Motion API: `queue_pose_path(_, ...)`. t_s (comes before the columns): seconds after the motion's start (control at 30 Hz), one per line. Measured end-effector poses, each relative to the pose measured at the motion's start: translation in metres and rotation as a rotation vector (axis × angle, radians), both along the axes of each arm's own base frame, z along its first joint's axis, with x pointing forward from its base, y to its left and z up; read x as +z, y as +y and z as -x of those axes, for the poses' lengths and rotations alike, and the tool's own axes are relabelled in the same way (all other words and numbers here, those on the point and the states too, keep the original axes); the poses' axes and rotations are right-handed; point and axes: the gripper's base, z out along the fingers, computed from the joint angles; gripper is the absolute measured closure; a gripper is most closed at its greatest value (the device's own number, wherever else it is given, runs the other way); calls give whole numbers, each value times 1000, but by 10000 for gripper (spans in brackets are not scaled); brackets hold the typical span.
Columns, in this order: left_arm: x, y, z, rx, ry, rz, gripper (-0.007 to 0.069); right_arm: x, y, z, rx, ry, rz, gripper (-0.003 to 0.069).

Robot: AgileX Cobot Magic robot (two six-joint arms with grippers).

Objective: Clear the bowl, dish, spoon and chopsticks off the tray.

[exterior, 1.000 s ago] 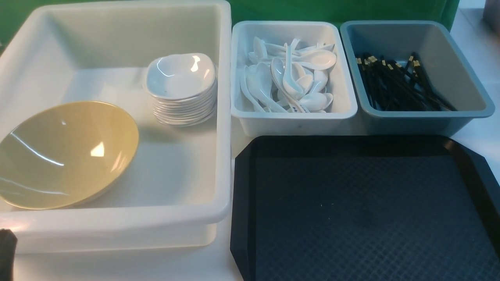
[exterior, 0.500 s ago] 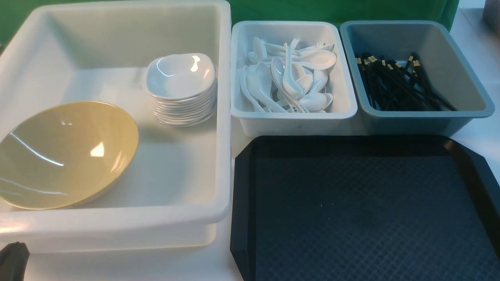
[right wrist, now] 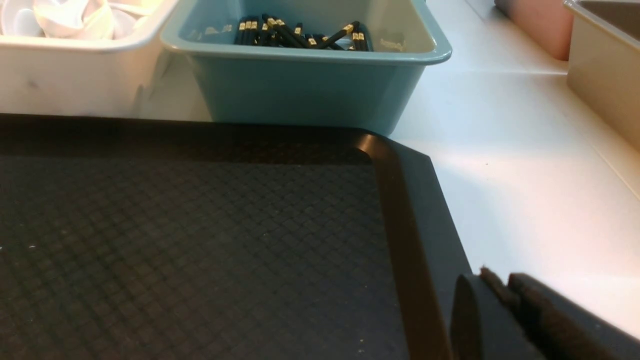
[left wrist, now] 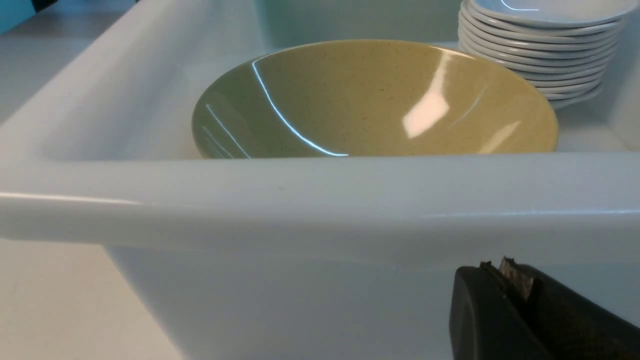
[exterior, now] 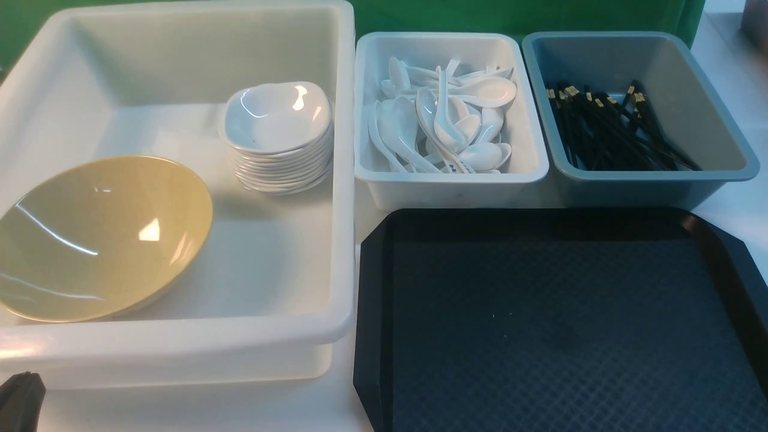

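The black tray (exterior: 540,330) lies bare at the front right; its corner also shows in the right wrist view (right wrist: 200,240). The olive-yellow bowl (exterior: 102,240) (left wrist: 375,100) leans tilted inside the large white tub (exterior: 180,336). A small white dish (exterior: 276,117) tops a stack beside it. White spoons (exterior: 444,120) fill the small white tub (exterior: 450,177). Black chopsticks (exterior: 612,132) (right wrist: 300,35) lie in the grey-blue tub (exterior: 660,177). My left gripper (exterior: 24,378) (left wrist: 495,265) is shut and empty, low outside the large tub's near wall. My right gripper (right wrist: 500,277) hovers by the tray's right rim, a narrow gap between its fingers, holding nothing.
The large tub's tall near wall (left wrist: 300,200) stands between my left gripper and the bowl. A pink container (right wrist: 535,25) and a beige one (right wrist: 605,60) stand on the white table to the right of the grey-blue tub (right wrist: 300,85).
My left gripper's tip has sunk lower and slightly rightward at the front view's bottom-left corner. The dishes, tubs and tray have not moved.
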Motion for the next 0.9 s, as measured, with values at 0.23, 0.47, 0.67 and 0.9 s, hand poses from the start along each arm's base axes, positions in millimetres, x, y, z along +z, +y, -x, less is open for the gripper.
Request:
queue_pose_path(0.23,0,0,0,0,0,1,633,0,0,0,0,0,0,558)
queue_pose_path(0.47,0,0,0,0,0,2,633,0,0,0,0,0,0,548)
queue_pose_path(0.67,0,0,0,0,0,2,633,0,0,0,0,0,0,544)
queue_pose_path(0.9,0,0,0,0,0,2,633,0,0,0,0,0,0,536)
